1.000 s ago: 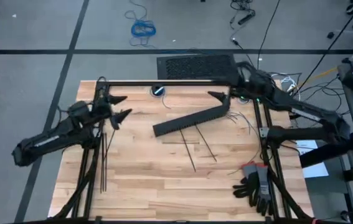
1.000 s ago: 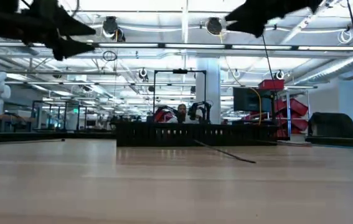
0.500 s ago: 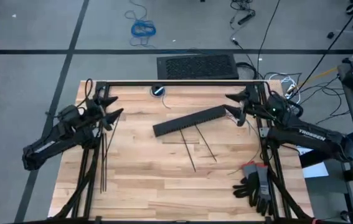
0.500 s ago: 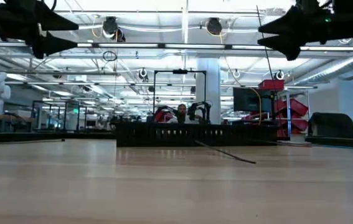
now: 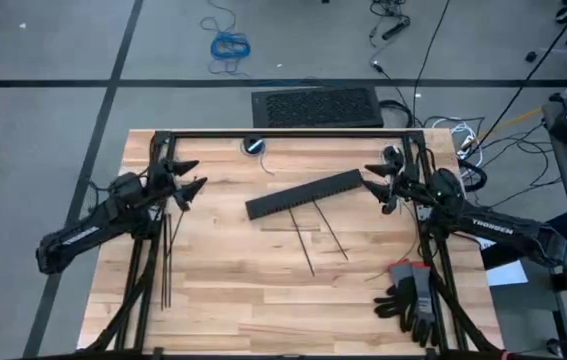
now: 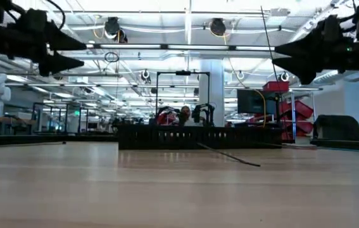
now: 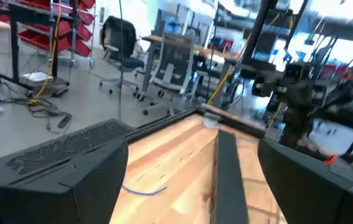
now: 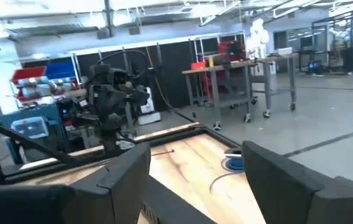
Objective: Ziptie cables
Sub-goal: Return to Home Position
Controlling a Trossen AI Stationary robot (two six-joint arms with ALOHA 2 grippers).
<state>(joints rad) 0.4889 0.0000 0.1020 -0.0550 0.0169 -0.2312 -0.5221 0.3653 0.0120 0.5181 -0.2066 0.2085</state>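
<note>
A black slotted bar (image 5: pixel 303 195) lies slantwise on the wooden table (image 5: pixel 243 300). Two thin black zipties (image 5: pixel 308 240) lie just near of the bar, and more zipties (image 5: pixel 167 262) lie along the left side. The cables are mostly hidden beneath my right arm; a few thin wires (image 5: pixel 401 205) peek out beside it. My left gripper (image 5: pixel 193 176) hovers open above the far left of the table, pointing at the bar. My right gripper (image 5: pixel 375 183) hovers open just off the bar's right end. In the low view both grippers (image 6: pixel 90 54) (image 6: pixel 287 57) hang well above the tabletop.
Grey and black gloves (image 5: pixel 413 295) lie at the near right corner. A small blue round thing (image 5: pixel 253 147) sits by the far edge under the black frame rail (image 5: pixel 283 132). A short pale wire (image 7: pixel 145 190) lies right of the bar.
My right gripper has swung from above the bar's far right end toward the table's right and near edges and has come down. My left gripper has drawn back a little toward the left and then sunk slightly. Both stay open. The bar and zipties have not moved.
</note>
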